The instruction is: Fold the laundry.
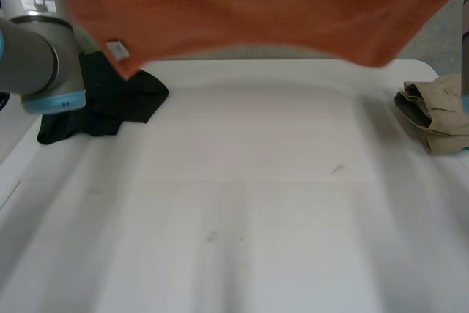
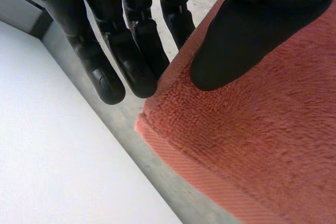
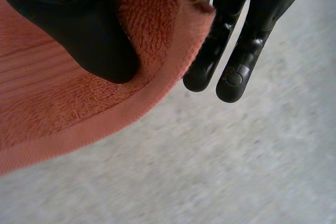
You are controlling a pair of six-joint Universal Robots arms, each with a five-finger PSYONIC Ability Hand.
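Orange terry towel [image 1: 256,12], hemmed, spread above table [image 1: 234,181], left hand [image 2: 247,40] and right hand [image 3: 79,24] pinching its corners

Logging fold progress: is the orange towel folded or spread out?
Spread out: the orange towel hangs stretched wide above the table, the left hand and right hand each pinching its edge.

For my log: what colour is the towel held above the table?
Orange; the towel shows best in the head view.

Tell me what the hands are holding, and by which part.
Both hold the orange towel, which hangs above the table. The left hand pinches it beside a corner; the right hand pinches its hemmed edge.
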